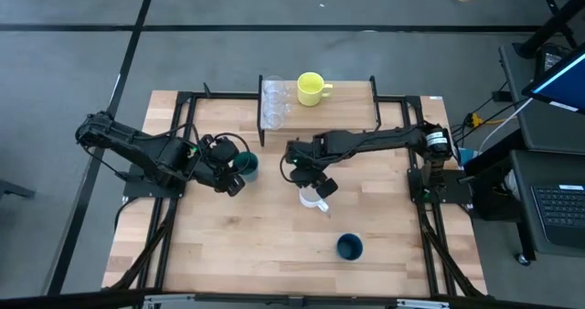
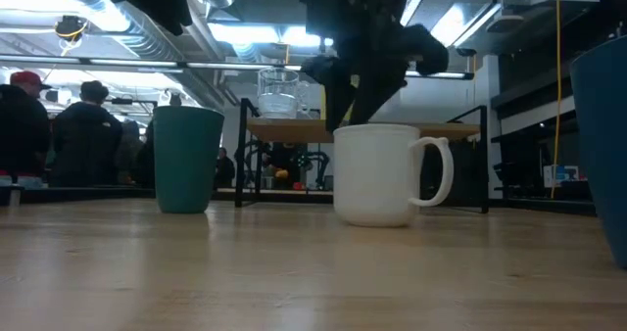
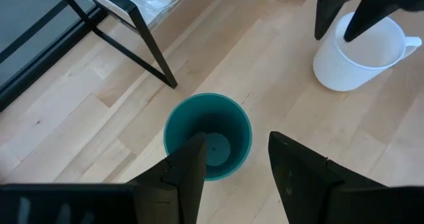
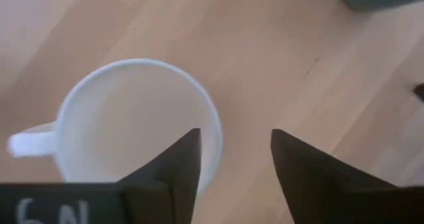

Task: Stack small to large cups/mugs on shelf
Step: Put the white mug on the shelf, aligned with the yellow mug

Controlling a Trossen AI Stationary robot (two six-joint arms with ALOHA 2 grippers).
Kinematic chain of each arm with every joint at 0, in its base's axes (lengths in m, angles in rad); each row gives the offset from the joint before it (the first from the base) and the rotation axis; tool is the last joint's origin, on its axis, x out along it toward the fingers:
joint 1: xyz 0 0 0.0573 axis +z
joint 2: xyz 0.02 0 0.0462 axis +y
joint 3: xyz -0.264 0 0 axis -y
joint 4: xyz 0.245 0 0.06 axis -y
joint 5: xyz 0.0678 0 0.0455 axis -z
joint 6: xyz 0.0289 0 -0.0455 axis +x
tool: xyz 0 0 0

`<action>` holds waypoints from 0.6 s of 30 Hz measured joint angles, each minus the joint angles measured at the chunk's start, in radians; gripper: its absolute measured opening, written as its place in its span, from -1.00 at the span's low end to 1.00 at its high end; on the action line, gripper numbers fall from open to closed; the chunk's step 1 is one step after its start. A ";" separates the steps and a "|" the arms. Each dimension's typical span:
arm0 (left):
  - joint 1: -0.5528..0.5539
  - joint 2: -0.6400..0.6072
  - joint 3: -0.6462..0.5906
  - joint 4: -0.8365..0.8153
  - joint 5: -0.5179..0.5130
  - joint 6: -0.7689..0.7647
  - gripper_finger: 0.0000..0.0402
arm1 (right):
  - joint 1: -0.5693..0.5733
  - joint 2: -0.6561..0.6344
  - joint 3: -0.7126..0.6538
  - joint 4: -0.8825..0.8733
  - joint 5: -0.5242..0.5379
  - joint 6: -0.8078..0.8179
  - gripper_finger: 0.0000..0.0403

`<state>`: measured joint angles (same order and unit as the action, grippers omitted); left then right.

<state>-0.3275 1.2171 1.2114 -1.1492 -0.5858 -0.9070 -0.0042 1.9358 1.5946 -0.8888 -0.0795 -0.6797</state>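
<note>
Cups stand scattered: three clear cups (image 1: 274,103) and a yellow mug (image 1: 311,89) on the shelf (image 1: 352,97), a navy cup (image 1: 349,247) near the table's front edge. Right gripper (image 4: 230,159), fingers spread, straddles the rim of the white mug (image 4: 132,121) at table centre; it should seat lower before closing. Left gripper (image 3: 232,168), also spread, hovers over the teal cup (image 3: 208,135) left of centre. Both vessels appear empty.
</note>
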 joint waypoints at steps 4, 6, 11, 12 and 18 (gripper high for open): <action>0.000 0.000 0.000 0.000 0.000 0.000 -0.21 | 0.000 0.000 0.057 -0.092 -0.001 0.051 0.00; 0.000 0.000 0.000 0.000 0.000 0.000 -0.21 | 0.000 0.000 0.080 -0.146 -0.001 0.078 0.03; 0.000 0.000 0.000 0.000 0.000 0.001 -0.21 | 0.001 -0.001 0.129 -0.295 -0.002 0.223 0.05; 0.000 0.000 0.000 0.000 0.000 0.001 -0.21 | 0.003 -0.001 0.131 -0.328 -0.002 0.252 0.05; 0.000 0.000 0.000 -0.001 -0.015 0.001 -0.21 | 0.031 -0.066 0.089 -0.455 -0.002 0.398 0.06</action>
<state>-0.3279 1.2171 1.2114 -1.1500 -0.6012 -0.9056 0.0269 1.8702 1.6836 -1.3440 -0.0817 -0.2820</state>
